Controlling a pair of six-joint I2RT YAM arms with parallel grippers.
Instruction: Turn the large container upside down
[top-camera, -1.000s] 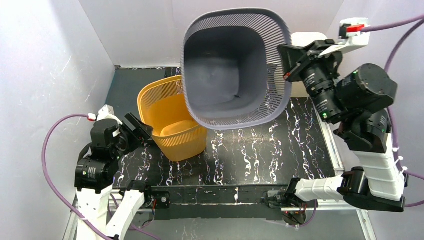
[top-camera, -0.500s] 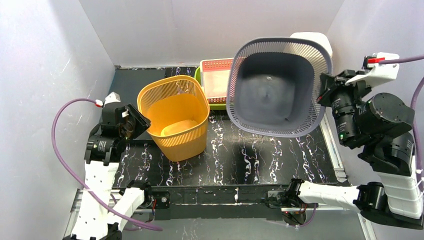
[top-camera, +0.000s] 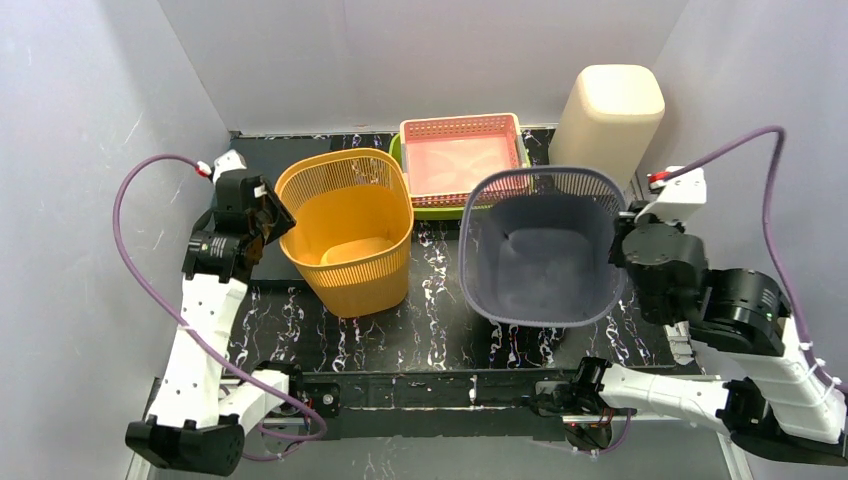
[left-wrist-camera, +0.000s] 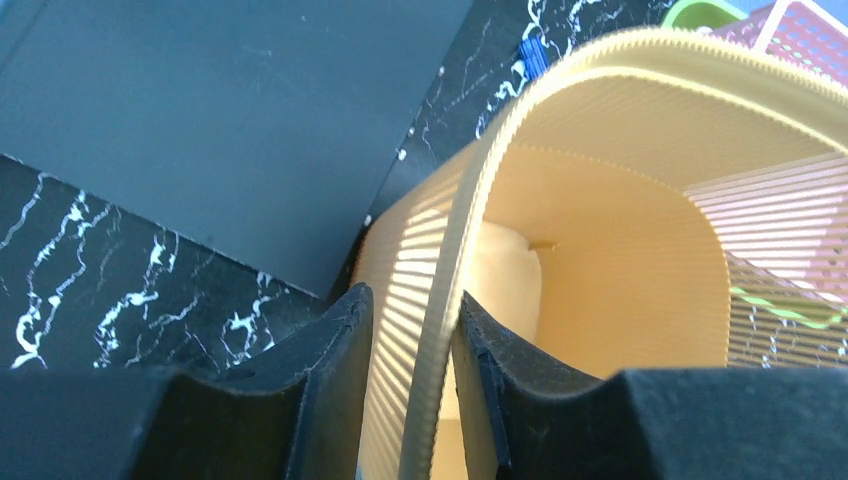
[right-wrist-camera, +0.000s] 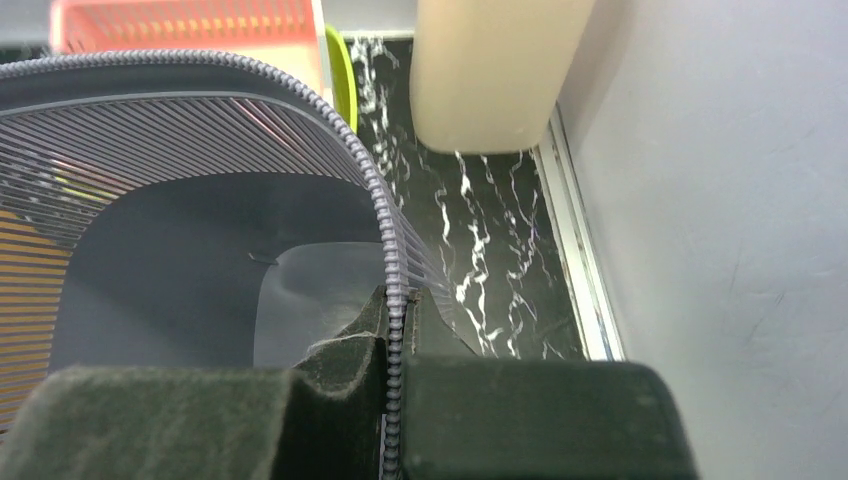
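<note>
Grey basket: you see it upright, mouth up, at 3 o'clock held above the table.
Cream container: stands at 1 o'clock, behind the grey basket.
Orange basket: upright at 9 o'clock.
Pink tray: at 12 o'clock, nested in a green tray.
Right gripper: your fingers clamp the grey basket's 3 o'clock rim.
Left gripper: fingers straddle the orange basket's 9 o'clock rim; you cannot tell whether they pinch it.
</note>
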